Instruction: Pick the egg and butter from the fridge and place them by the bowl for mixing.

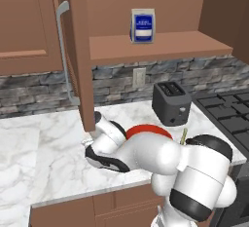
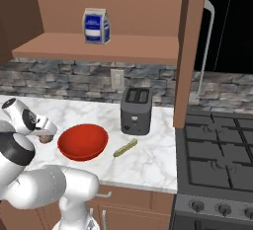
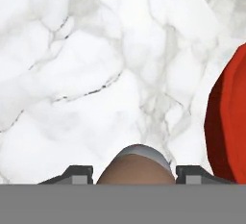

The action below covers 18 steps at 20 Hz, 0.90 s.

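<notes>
1. On the open wooden shelf [image 2: 99, 49] under the upper cabinets stands a blue-and-white carton [image 2: 96, 25]. It carries a white label panel with lines of print, too small to read.
2. The worktop is a white marble counter [image 2: 148, 157] with grey veining, backed by a wall of grey stone blocks with a pale wall socket [image 2: 117, 79] set into it.
3. Brown wooden cabinets hang above and sit below the counter. One tall cabinet door [image 2: 190, 51] stands open with a long grey handle on its edge.
4. At 3 o'clock of the counter in the right base view lies a black gas stove [image 2: 217, 155] with grates and a row of knobs along its front.
5. The bowl [image 2: 83, 141], glossy red, sits about midway between the counter's front edge and the wall. The dark grey toaster [image 2: 136, 110] stands at about 1 o'clock from it, close to the wall.
6. The butter [image 2: 125, 148], a thin olive-yellow stick, lies flat on the marble at 3 o'clock of the bowl, just beside the rim but apart from it.
7. The egg [image 2: 45, 138], dark brown, is at 9 o'clock of the bowl, just beside it, low over the marble. Whether it touches the counter cannot be told.
8. The gripper [image 3: 134, 175] has its jaws partly apart with the egg between the fingertips [image 3: 77, 174], held on either side.
</notes>
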{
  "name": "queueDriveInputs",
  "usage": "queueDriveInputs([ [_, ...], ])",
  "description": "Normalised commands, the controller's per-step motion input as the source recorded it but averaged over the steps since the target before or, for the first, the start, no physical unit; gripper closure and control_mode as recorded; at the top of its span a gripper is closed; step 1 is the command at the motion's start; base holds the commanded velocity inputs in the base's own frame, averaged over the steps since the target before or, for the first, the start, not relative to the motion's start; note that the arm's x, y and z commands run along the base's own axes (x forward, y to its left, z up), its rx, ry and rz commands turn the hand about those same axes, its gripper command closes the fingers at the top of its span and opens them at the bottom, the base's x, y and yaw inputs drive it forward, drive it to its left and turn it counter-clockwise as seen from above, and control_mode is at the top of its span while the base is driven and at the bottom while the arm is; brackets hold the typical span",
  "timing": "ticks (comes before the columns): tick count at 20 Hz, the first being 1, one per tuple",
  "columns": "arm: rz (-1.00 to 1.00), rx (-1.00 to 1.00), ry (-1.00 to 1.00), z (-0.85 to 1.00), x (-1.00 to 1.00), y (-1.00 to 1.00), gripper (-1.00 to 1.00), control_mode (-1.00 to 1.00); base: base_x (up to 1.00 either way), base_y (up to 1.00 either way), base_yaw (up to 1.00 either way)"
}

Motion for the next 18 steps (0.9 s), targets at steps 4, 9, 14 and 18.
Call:
queueDriveInputs([
  [4, 0.00, -0.04, 0.00, -0.17, 0.09, 0.00, -1.00, -1.00, 0.00, 0.00, 0.00],
  [9, 0.00, 0.00, 0.00, -0.01, 0.00, 0.00, -1.00, -1.00, 0.00, 0.00, 0.00],
  [14, 0.00, 0.00, -0.02, 0.24, 0.00, 0.00, -1.00, -1.00, 0.00, 0.00, 0.00],
  [18, 0.02, 0.01, -0.13, 0.89, -0.36, -0.01, -1.00, -1.00, 0.00, 0.00, 0.00],
])
